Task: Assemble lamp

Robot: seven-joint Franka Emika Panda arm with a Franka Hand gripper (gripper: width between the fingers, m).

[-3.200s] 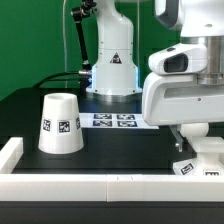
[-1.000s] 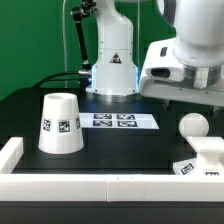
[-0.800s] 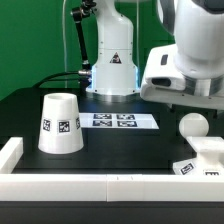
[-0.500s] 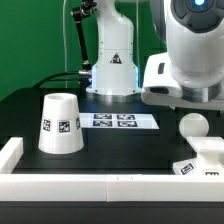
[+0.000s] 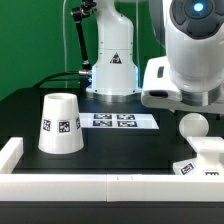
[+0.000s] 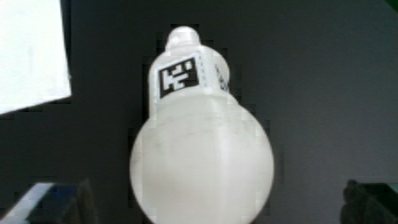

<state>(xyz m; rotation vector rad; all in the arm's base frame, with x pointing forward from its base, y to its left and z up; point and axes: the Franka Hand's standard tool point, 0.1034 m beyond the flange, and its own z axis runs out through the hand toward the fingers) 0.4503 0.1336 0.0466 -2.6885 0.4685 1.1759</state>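
Note:
The white cone-shaped shade (image 5: 59, 124) stands on the black table at the exterior view's left. The ball-shaped bulb (image 5: 193, 125) rests at the right, just behind the flat square base (image 5: 205, 160). I cannot tell whether the two touch. The arm's white hand (image 5: 185, 85) hangs above the bulb, and its fingers are hidden in this view. In the wrist view the bulb (image 6: 199, 150) fills the middle, with its tagged neck pointing away. My gripper (image 6: 214, 205) is open. Its dark fingers (image 6: 54, 203) stand wide on either side of the bulb, apart from it.
The marker board (image 5: 118, 121) lies flat between the shade and the bulb. A low white wall (image 5: 90, 186) runs along the table's front edge and left corner. The arm's base (image 5: 112, 60) stands at the back. A flat white surface (image 6: 27, 60) shows beside the bulb in the wrist view.
The hand, low over the base 3.2 s ago, has moved away and uncovered the bulb. Over the last second it turned and sank slightly. The bulb, base and shade have stayed put.

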